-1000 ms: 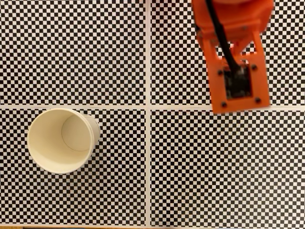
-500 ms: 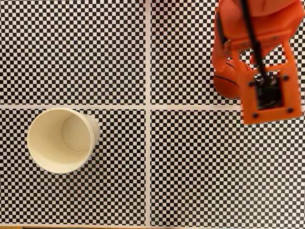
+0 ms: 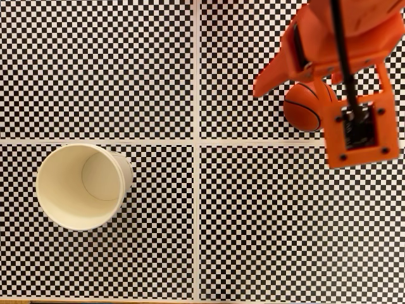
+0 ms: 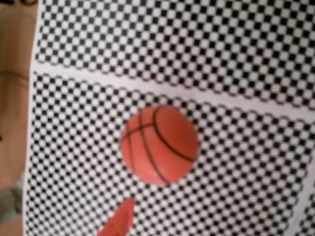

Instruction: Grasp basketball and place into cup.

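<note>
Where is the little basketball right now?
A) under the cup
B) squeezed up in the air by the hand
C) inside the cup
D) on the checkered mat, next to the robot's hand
D: the basketball sits on the checkered mat beside the open hand, far from the empty cup.

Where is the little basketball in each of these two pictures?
Fixed view: the basketball sits upper right, partly under the orange gripper, just above the white line.
Wrist view: the basketball is near the middle.
Shared landmark: the white line crossing the checkered mat beside the ball.
</note>
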